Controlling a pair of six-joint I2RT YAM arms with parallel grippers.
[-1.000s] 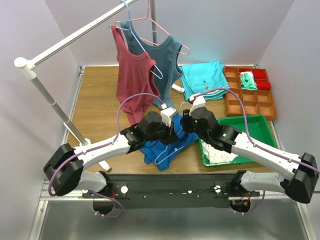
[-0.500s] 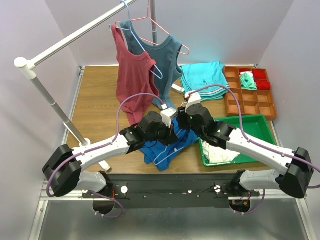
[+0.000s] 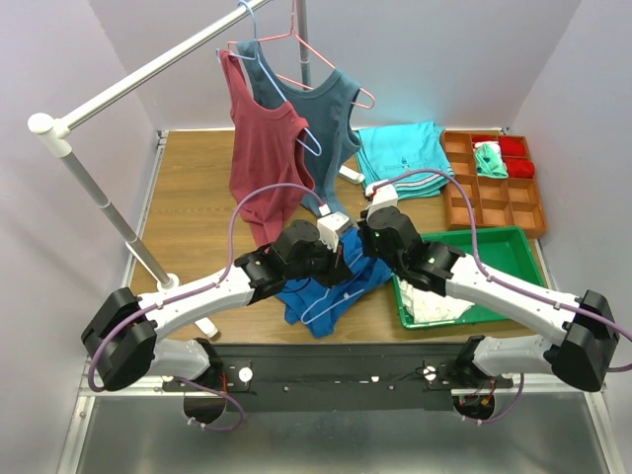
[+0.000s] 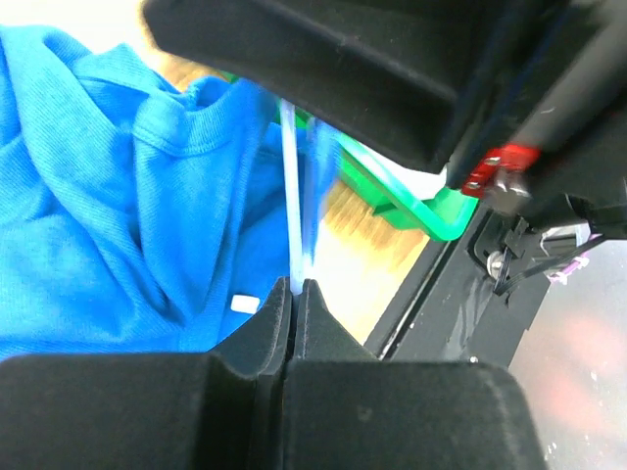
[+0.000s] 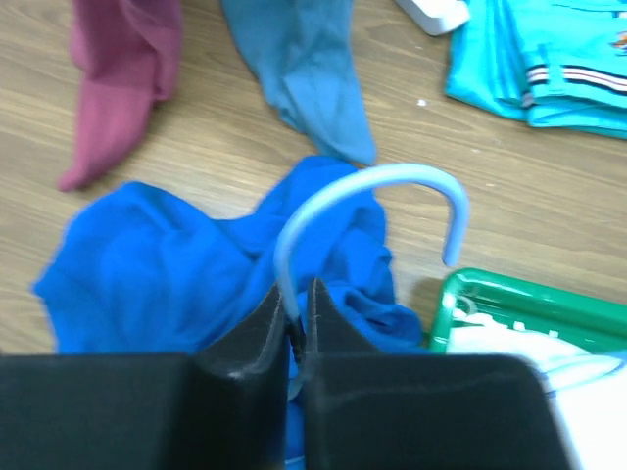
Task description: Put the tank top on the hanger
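The royal-blue tank top [image 3: 318, 293] lies crumpled on the table between the arms, and shows in the left wrist view [image 4: 88, 196] and the right wrist view [image 5: 167, 264]. The light-blue wire hanger [image 3: 326, 306] lies over and partly inside it. My left gripper [image 3: 346, 265] is shut on a straight stretch of the hanger's wire [image 4: 291, 196]. My right gripper [image 3: 361, 249] is shut on the hanger's neck, just below the curved hook [image 5: 377, 181]. The two grippers sit close together above the top's right edge. Most of the hanger's triangle is hidden by fabric and the arms.
A maroon-red top [image 3: 262, 158] and a teal-grey top [image 3: 321, 114] hang from hangers on the white rail [image 3: 148, 74]. A green tray [image 3: 513, 247] with white cloth is right of the grippers. Folded teal clothes [image 3: 400, 158] and an orange divided box [image 3: 494, 188] are at the back right.
My right gripper has shifted a little left and toward the back, closer to the left gripper, and has just closed on the hanger. The left arm has barely moved.
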